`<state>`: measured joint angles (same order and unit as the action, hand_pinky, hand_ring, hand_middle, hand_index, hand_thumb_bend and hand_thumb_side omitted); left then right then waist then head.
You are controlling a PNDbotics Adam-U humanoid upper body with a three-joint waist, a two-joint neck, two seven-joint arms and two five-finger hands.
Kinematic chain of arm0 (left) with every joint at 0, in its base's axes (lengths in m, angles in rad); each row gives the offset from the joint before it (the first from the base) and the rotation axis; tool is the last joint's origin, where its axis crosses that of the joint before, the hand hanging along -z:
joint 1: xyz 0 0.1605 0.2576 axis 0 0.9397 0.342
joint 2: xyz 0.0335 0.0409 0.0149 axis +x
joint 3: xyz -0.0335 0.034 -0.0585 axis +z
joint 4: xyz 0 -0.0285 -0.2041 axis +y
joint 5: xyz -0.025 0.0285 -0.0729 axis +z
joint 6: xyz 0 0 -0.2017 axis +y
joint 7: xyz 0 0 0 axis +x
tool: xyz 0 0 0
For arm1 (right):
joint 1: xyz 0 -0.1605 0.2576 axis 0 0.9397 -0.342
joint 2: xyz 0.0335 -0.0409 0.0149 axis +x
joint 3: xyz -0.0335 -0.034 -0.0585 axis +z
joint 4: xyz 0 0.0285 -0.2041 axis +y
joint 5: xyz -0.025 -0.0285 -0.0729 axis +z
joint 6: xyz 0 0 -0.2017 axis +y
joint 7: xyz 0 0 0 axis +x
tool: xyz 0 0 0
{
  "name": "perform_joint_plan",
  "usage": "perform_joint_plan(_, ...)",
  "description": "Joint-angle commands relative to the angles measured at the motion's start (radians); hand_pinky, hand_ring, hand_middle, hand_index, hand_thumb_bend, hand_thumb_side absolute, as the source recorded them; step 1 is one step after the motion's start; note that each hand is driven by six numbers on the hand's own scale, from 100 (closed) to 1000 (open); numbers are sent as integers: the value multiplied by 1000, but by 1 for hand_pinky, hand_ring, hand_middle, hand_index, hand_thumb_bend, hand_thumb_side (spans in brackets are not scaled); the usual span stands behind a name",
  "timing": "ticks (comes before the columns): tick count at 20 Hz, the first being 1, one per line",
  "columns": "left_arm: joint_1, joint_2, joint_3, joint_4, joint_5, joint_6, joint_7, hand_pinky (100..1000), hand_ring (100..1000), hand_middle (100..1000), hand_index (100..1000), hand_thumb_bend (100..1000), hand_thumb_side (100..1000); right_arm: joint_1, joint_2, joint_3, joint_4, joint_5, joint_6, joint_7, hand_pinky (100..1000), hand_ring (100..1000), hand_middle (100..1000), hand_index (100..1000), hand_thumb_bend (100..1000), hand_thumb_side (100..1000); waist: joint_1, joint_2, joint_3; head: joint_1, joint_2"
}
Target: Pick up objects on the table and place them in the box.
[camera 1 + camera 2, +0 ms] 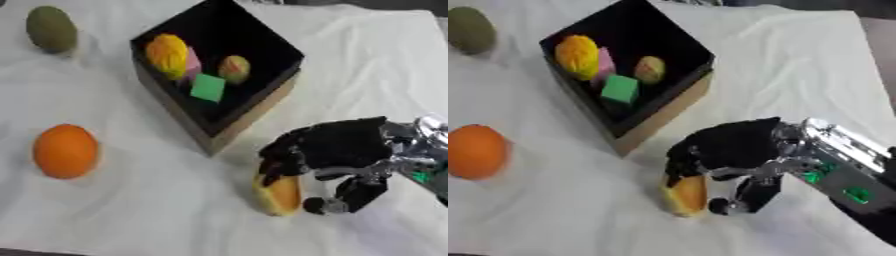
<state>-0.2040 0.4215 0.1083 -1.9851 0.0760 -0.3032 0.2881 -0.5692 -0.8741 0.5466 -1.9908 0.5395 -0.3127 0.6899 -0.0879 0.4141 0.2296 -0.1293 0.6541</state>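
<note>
Left eye view: I see my right hand (337, 146) coming in from 3 o'clock, palm down, low on the table. Its fingers (278, 161) curl down over the top of a yellow-orange oblong object (278, 196), thumb (343, 200) on the object's 3 o'clock side. The object stands roughly upright on the white cloth (131, 210); I read it as pinched between fingers and thumb, though the contact on the thumb side is blurred. Left hand shows in neither view.

At 11 o'clock from the hand sits the box (229, 125), black inside with tan outer walls, one corner pointing toward the hand, near but not touching it. Inside it: a yellow rounded item (166, 54), a pink piece (192, 62) just behind it, a green cube (620, 90) and a small yellowish-red fruit shape (234, 68).

An orange (66, 151) lies on the cloth at 9 o'clock, well apart from the box. A dull green oval fruit (51, 29) sits at far 10 o'clock, near the corner.
</note>
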Motion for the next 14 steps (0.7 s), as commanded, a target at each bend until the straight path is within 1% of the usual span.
perform_joint_plan(1,-9,13,2,-15,5,0,-2,864,754,739,806,100,489,-9,-12,5,-9,2,9,-11,897,933,750,803,209,100,15,-18,1,-5,-8)
perform_joint_plan(2,-9,13,2,-15,6,0,-2,864,755,740,806,100,489,-10,-10,6,-9,3,11,-18,889,919,735,791,201,100,15,-18,1,-5,-8)
perform_joint_plan(3,-9,12,2,-15,6,0,-2,864,755,740,806,100,489,-12,-8,6,-9,7,13,-27,885,912,730,788,211,100,16,-18,1,-5,-9)
perform_joint_plan(5,-9,11,2,-15,7,0,-2,864,755,740,806,100,492,-15,-5,7,-9,21,13,-45,865,869,687,753,275,100,16,-19,2,-6,-11)
perform_joint_plan(6,-9,11,2,-15,8,1,-2,864,755,740,806,100,494,-17,-3,7,-9,31,15,-58,849,841,644,719,331,100,16,-19,2,-6,-12)
perform_joint_plan(7,-9,10,1,-15,10,2,-2,864,754,740,806,100,495,-19,-1,6,-9,44,19,-75,842,829,626,704,365,100,16,-19,2,-7,-12)
perform_joint_plan(9,-9,10,1,-15,14,3,-4,864,754,740,806,100,494,-23,3,11,-9,76,21,-116,822,785,570,647,367,100,17,-19,3,-7,-12)
perform_joint_plan(12,-10,9,1,-15,17,3,-5,865,754,740,806,100,496,-29,11,21,-9,121,13,-173,787,710,471,533,369,100,17,-19,3,-9,-13)
perform_joint_plan(14,-10,8,1,-15,18,3,-6,864,754,740,806,100,496,-32,17,27,-9,146,8,-204,777,683,429,483,369,100,17,-18,4,-10,-13)
